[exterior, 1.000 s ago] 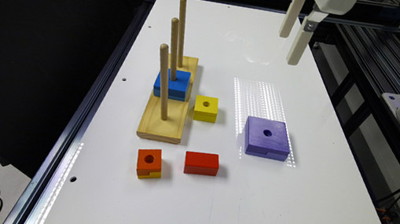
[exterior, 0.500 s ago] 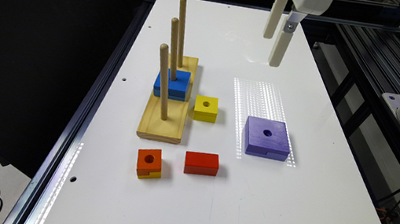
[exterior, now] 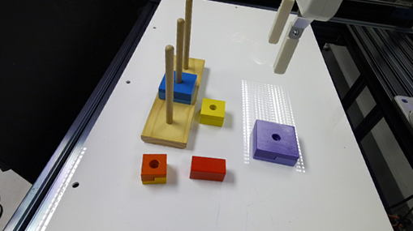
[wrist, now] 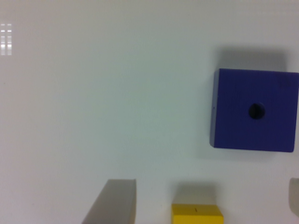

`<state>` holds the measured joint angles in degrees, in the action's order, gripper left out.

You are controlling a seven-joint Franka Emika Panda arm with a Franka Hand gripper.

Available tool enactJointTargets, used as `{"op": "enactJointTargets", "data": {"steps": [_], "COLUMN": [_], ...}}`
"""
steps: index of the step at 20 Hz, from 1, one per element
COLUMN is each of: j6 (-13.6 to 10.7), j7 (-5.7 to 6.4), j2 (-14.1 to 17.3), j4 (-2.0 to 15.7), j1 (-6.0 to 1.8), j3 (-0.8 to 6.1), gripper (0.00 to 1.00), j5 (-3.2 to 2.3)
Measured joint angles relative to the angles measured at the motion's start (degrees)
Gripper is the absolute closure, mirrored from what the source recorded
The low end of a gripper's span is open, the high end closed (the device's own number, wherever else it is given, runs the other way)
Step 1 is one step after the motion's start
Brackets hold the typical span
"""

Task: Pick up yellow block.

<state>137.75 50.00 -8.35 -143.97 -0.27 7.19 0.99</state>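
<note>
Yellow block (exterior: 213, 111) on the table, well apart from the raised, parted jaws

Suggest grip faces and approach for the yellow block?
Come straight down on the yellow block and close the gripper on two opposite side faces. It lies flat, hole up; the pair facing along the peg board looks freest, since the board sits close beside it.

The yellow block (exterior: 212, 112) lies flat on the white table (exterior: 299, 211), just beside the wooden peg base (exterior: 170, 124). The purple block (exterior: 275, 142) lies further from the base on the same side. The gripper (exterior: 282, 40) hangs above the table, well apart from the base.
</note>
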Motion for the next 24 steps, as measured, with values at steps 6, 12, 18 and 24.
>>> {"op": "enactJointTargets", "data": {"steps": [6,12,18,24], "j6": [0.0,0.0,0.0,0.0], "j7": [0.09,0.09,0.09,0.05], "j2": [2.12,5.44,7.1,7.41], "j4": [2.32,5.7,7.26,7.8], "j1": [-0.05,-0.27,-0.4,-0.91], "j3": [0.05,0.05,-0.02,-0.06], "gripper": [0.0,0.0,0.0,0.0], "j5": [0.0,0.0,0.0,-0.04]}}
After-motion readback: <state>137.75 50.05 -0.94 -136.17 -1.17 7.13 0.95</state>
